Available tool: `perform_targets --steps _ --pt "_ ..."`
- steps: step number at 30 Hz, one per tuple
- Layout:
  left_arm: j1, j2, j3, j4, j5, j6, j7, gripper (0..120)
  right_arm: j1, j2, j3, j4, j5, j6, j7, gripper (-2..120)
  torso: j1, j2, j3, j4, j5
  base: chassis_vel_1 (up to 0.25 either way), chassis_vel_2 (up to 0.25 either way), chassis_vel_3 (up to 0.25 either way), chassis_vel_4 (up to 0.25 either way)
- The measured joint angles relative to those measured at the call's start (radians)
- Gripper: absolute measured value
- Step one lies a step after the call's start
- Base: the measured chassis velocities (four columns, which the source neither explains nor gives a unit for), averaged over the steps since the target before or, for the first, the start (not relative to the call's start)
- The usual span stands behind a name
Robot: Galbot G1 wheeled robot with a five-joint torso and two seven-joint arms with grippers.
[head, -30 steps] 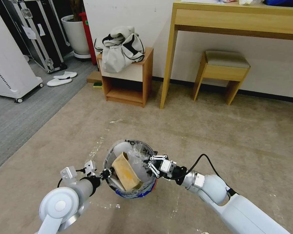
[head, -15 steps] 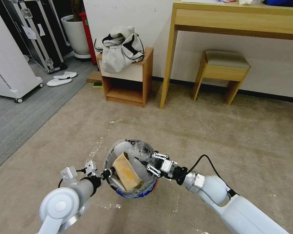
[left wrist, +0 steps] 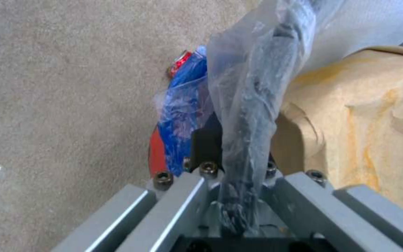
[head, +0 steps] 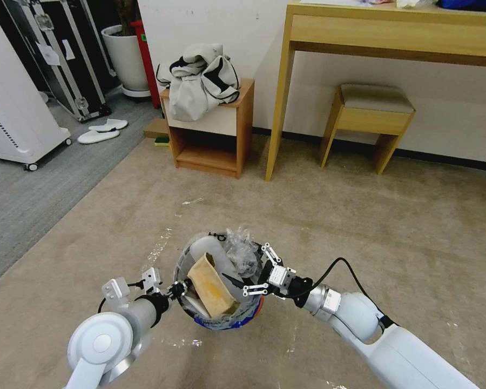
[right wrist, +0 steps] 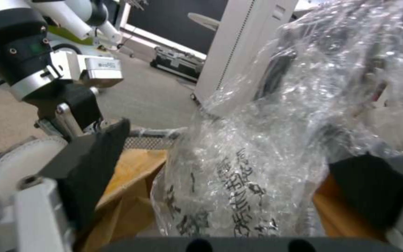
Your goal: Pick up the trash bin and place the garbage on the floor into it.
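The left gripper (head: pixel 174 290) was clenched on the left rim of the trash bin (head: pixel 221 320), its fingers (left wrist: pixel 197 196) pinching rim and liner together, so the bin was held above the floor (head: pixel 362 227) by one edge and could tilt or slip free. Inside it, a brown paper bag stood on end. The right gripper (head: pixel 252 272), fingers released and spread, straddled a clear plastic wad (head: pixel 242 253) at the bin's mouth; springy film might ride out and fall.
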Motion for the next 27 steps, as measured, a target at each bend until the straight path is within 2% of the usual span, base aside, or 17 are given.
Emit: perform_targets --steps 27 --pt "-0.006 -0.014 -0.004 0.020 0.017 -0.004 0.013 0 0.000 -0.009 0.008 0.000 -0.018 0.017 -0.036 100 0.000 0.000 0.000 0.0000 0.0000 0.000 0.000 0.000 0.000"
